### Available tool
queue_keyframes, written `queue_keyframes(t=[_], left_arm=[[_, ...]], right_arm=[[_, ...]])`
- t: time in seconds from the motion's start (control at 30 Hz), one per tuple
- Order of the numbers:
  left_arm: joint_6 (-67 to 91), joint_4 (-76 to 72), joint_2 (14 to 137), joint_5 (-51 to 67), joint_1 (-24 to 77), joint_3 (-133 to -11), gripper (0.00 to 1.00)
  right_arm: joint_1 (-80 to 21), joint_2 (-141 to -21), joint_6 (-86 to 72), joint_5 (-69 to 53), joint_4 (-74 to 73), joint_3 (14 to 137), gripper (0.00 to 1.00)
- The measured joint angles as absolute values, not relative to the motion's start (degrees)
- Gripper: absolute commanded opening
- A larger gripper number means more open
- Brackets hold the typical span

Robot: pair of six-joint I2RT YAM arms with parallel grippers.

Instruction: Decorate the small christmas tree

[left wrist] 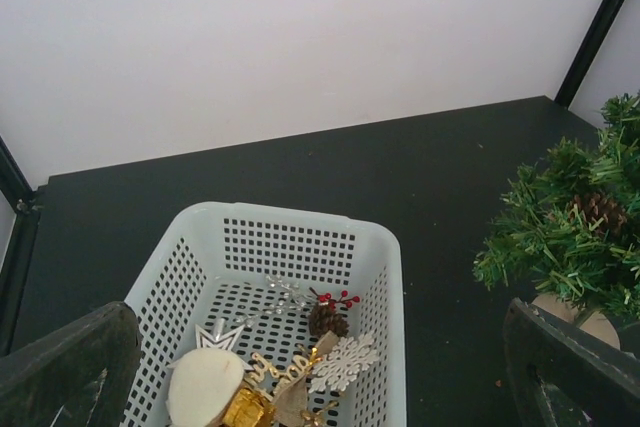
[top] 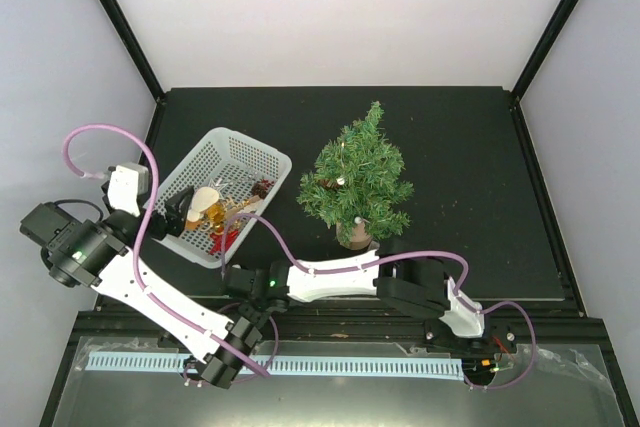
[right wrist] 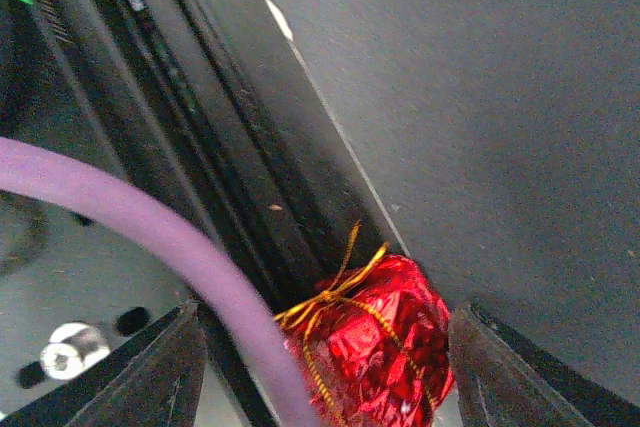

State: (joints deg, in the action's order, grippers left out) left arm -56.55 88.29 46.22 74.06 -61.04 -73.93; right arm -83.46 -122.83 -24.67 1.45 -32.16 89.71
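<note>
The small christmas tree (top: 360, 177) stands upright on its round wooden base (top: 355, 235) at the middle of the dark mat, and its branches (left wrist: 570, 227) show at the right of the left wrist view with a pine cone (left wrist: 600, 209) among them. My left gripper (top: 182, 212) (left wrist: 318, 347) hangs open over the near end of the white basket (top: 255, 144), holding nothing. My right gripper (top: 237, 280) (right wrist: 325, 347) is low at the mat's front edge. Its jaws stand open on either side of a red foil gift (right wrist: 385, 347) tied with gold string.
The basket (left wrist: 290, 212) holds a white round ornament (left wrist: 205, 387), a gold gift (left wrist: 247, 409), a snowflake (left wrist: 343, 362), a silver star (left wrist: 218, 335) and a berry pine cone (left wrist: 328, 319). A purple cable (right wrist: 150, 237) crosses just in front of the right jaws, beside black rails (right wrist: 200, 147).
</note>
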Motion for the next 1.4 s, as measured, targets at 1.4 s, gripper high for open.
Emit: queue_keyframes(t=[1.4], left_arm=[[-55.7, 88.3, 43.8, 73.7, -59.6, -72.8, 0.99]], right_arm=[[-81.6, -114.6, -30.4, 16.4, -37.1, 85.1, 0.70]])
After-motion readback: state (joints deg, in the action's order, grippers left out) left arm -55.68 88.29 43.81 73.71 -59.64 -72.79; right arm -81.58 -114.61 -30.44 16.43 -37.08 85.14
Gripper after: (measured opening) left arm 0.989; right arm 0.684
